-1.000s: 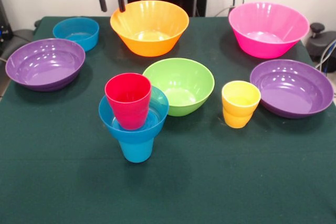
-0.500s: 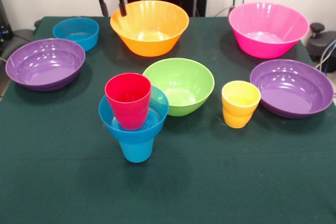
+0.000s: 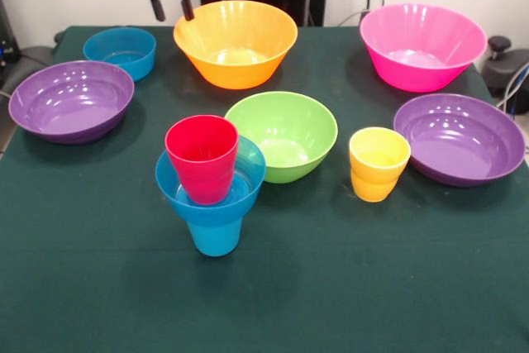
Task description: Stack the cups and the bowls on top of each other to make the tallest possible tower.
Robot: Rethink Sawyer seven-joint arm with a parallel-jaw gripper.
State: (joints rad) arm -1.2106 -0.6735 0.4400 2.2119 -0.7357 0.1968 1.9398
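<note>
Tower (image 3: 211,183) stands toward the desk's near edge, left of middle: blue cup (image 3: 215,236) at the bottom, small blue bowl (image 3: 212,196) seated on its rim, red cup (image 3: 202,159) sitting in that bowl, mouth up, leaning slightly. Three pieces up, the rest loose.

Just behind and right of it, almost touching, the lime green bowl (image 3: 283,135). Yellow cup (image 3: 378,164) stands further right, upright, with a purple bowl (image 3: 459,138) beside it at the right edge. Second purple bowl (image 3: 71,100) at the left edge; second small blue bowl (image 3: 121,52) behind it in the far left corner. Orange bowl (image 3: 235,41) and pink bowl (image 3: 422,45) along the far edge.

My jaws (image 3: 169,2) hang high above the far edge, between the small blue bowl and the orange bowl, spread moderately, holding nothing.

Judgement: the tower's axis is vertical, so anything added must come straight down over the red cup. From my jaws the tower lies toward the near edge, well apart.
</note>
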